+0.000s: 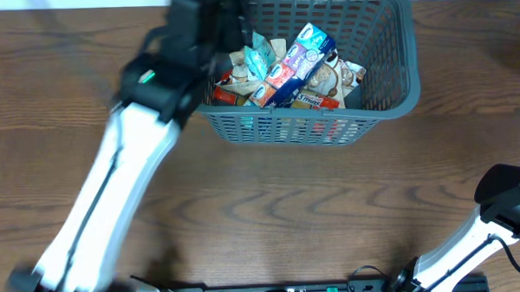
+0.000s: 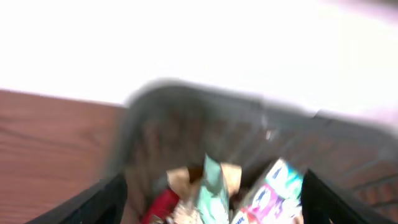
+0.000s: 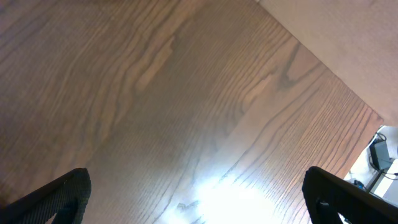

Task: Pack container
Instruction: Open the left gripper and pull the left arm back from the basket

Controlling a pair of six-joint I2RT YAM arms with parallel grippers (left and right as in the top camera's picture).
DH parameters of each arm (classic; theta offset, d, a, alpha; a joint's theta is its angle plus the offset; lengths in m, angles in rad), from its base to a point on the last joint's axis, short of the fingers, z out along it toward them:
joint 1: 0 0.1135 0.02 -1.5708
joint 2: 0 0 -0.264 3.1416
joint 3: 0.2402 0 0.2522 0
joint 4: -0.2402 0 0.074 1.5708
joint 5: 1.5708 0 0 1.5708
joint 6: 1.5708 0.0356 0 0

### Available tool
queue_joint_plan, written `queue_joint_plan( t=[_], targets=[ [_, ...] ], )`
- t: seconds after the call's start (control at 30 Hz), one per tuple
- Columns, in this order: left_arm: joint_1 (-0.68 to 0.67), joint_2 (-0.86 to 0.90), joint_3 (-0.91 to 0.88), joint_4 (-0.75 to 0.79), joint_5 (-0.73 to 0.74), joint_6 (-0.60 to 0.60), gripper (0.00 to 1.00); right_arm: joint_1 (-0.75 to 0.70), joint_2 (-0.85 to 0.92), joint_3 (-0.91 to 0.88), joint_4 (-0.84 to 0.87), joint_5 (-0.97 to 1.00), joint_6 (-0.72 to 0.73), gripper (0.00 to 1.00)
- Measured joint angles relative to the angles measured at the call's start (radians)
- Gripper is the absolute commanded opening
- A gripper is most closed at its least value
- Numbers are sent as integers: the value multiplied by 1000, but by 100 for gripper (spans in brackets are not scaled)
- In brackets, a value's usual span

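The left gripper (image 2: 214, 205), its 2 fingers spread wide and holding nothing, hangs right over the grey lattice basket (image 1: 388, 89), with snack packets (image 1: 296, 62) just below its fingertips, while the right gripper (image 3: 199, 199), even wider and empty, sits well apart over the table (image 3: 155, 93).

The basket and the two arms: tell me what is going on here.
The left gripper hovers over the left end of the grey basket, which already holds a heap of snack packets. Its fingers stand wide apart with nothing between them, though that wrist view is blurred. The right gripper is off at the near right of the table, open over bare wood, holding nothing.
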Motion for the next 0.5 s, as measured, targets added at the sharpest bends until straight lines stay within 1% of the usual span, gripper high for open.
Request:
queue_joint_plan(
  t=[0.07, 0.2, 0.23, 0.27, 0.37, 0.4, 0.5],
  targets=[
    [0, -103, 3, -38, -53, 3, 77, 0, 0, 0, 0, 0, 0, 99],
    [7, -238, 8, -142, -162, 3, 78, 0, 0, 0, 0, 0, 0, 99],
    [11, -262, 8, -170, -192, 4, 82, 0, 0, 0, 0, 0, 0, 99],
    [16, -286, 8, -205, -223, 9, 84, 0, 0, 0, 0, 0, 0, 99],
    [32, -347, 8, -309, -295, 2, 86, 0, 0, 0, 0, 0, 0, 99],
    [36, -365, 7, -344, -311, -3, 89, 0, 0, 0, 0, 0, 0, 99],
    [55, -429, 8, -487, -369, -43, 90, 0, 0, 0, 0, 0, 0, 99]
  ],
)
